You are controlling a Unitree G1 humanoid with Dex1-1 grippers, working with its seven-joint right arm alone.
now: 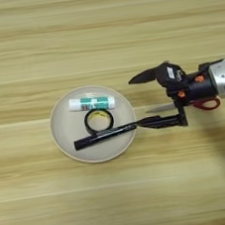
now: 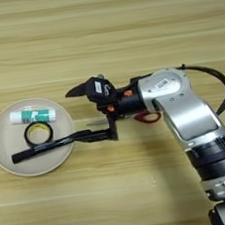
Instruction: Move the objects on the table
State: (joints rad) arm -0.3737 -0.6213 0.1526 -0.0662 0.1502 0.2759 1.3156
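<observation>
Wooden table [image 1: 102,31]: marker pen [image 1: 105,136] lies crosswise, tip toward claw [image 1: 143,100].

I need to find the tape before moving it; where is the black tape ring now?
The black tape ring lies flat on the round plate, left of the hand, between the glue stick and the marker pen.

The place reads as a robotics lab or test bench with office supplies. A bare plank-grained wooden table [image 1: 99,31] fills the view. On it, a round beige plate [image 1: 62,135] holds a glue stick [image 1: 92,103], a tape ring [image 1: 98,120] and a marker pen [image 1: 105,135], with red-handled scissors [image 2: 146,117] under a silver robot arm [image 2: 184,110].
</observation>
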